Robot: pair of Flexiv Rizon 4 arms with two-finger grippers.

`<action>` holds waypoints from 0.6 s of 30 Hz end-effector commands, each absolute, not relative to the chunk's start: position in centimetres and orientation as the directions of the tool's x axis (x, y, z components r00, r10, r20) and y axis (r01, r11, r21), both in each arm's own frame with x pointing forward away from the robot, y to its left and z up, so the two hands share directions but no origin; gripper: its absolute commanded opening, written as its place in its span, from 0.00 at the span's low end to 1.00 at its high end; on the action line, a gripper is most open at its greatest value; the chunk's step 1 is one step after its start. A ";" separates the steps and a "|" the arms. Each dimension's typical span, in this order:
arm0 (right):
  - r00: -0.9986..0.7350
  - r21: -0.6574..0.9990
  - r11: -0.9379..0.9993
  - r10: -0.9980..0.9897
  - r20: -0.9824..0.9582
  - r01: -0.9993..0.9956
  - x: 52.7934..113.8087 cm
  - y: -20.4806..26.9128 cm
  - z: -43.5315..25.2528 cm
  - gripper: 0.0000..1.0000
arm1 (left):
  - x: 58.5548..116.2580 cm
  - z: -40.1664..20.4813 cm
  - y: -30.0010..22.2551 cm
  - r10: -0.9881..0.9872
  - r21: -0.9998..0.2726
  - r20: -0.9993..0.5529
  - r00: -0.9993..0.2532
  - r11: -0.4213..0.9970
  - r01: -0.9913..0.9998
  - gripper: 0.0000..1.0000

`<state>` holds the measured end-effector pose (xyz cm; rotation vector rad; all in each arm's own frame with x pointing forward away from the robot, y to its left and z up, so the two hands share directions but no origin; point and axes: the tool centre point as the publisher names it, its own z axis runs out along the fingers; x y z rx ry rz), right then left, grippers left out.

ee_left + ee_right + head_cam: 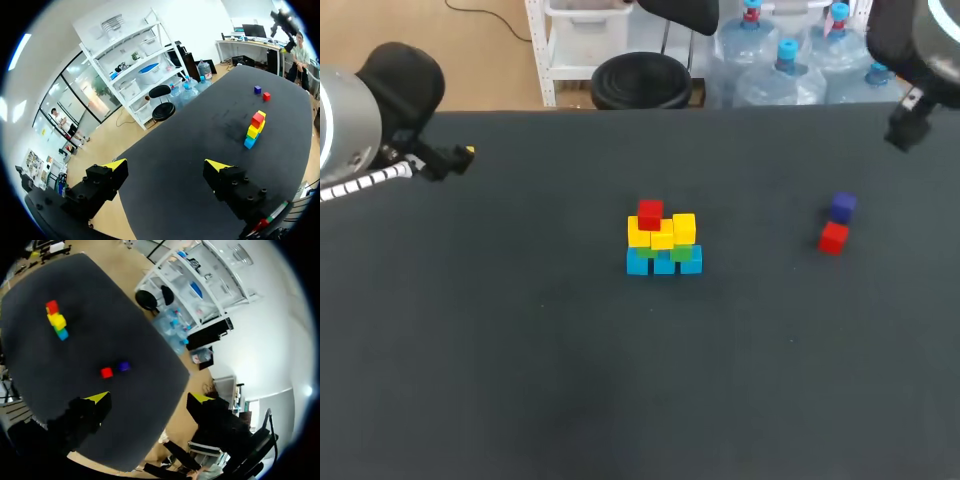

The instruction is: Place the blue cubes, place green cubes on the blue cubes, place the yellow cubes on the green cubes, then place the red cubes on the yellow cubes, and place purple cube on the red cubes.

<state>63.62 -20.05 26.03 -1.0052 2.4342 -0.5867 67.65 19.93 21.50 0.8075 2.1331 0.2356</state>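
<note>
The stack of cubes stands near the middle of the dark table. Its bottom row is three blue cubes side by side. Green cubes show just above them, and three yellow cubes sit on the green in an uneven row. One red cube rests on top, toward the left end of the stack.

A second, loose red cube lies on the table well apart from the stack, on the right side. The purple cube sits just beside it, a little farther from the robot.

The left arm is at the far left edge of the table. The left gripper has its fingers spread wide with nothing between them, and the stack is well ahead of it.

The right arm is at the far right corner. The right gripper is also spread wide and holds nothing. The loose red cube and the purple cube lie ahead of it, with the stack farther beyond them.
</note>
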 end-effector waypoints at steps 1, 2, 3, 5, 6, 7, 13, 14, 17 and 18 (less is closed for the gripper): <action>-0.509 -0.105 0.563 -0.800 -0.316 -0.820 58.9 -22.5 27.7 1.00 | 67.5 21.4 19.9 0.620 0.424 -0.641 -0.453 0.778 0.464 1.00; -0.495 -0.088 0.540 -0.817 -0.296 -0.837 58.3 -22.7 27.5 1.00 | 67.5 21.4 19.9 0.620 0.424 -0.641 -0.453 0.778 0.464 1.00; -0.487 -0.079 0.524 -0.830 -0.272 -0.848 57.7 -22.9 27.1 1.00 | 67.5 21.4 19.9 0.620 0.424 -0.641 -0.453 0.778 0.464 1.00; -0.451 -0.050 0.475 -0.858 -0.245 -0.878 56.5 -22.9 26.5 1.00 | 67.5 21.4 19.9 0.620 0.424 -0.641 -0.453 0.778 0.464 1.00; -0.430 -0.036 0.448 -0.874 -0.227 -0.893 55.9 -22.8 26.2 1.00 | 67.5 21.4 19.9 0.620 0.424 -0.641 -0.453 0.778 0.464 1.00; -0.418 -0.025 0.433 -0.882 -0.220 -0.901 55.4 -22.6 25.9 1.00 | 67.5 21.4 19.9 0.620 0.424 -0.641 -0.453 0.778 0.464 1.00; -0.421 0.005 0.432 -0.876 -0.236 -0.902 54.9 -22.2 25.9 1.00 | 67.5 21.4 19.9 0.620 0.424 -0.641 -0.453 0.778 0.464 1.00; -0.421 0.005 0.432 -0.876 -0.236 -0.902 54.9 -22.2 25.9 1.00 | 67.5 21.4 19.9 0.620 0.424 -0.641 -0.453 0.778 0.464 1.00; -0.421 0.005 0.432 -0.876 -0.236 -0.902 54.9 -22.2 25.9 1.00 | 67.5 21.4 19.9 0.620 0.424 -0.641 -0.453 0.778 0.464 1.00; -0.421 0.005 0.432 -0.876 -0.236 -0.902 54.9 -22.2 25.9 1.00 | 67.5 21.4 19.9 0.620 0.424 -0.641 -0.453 0.778 0.464 1.00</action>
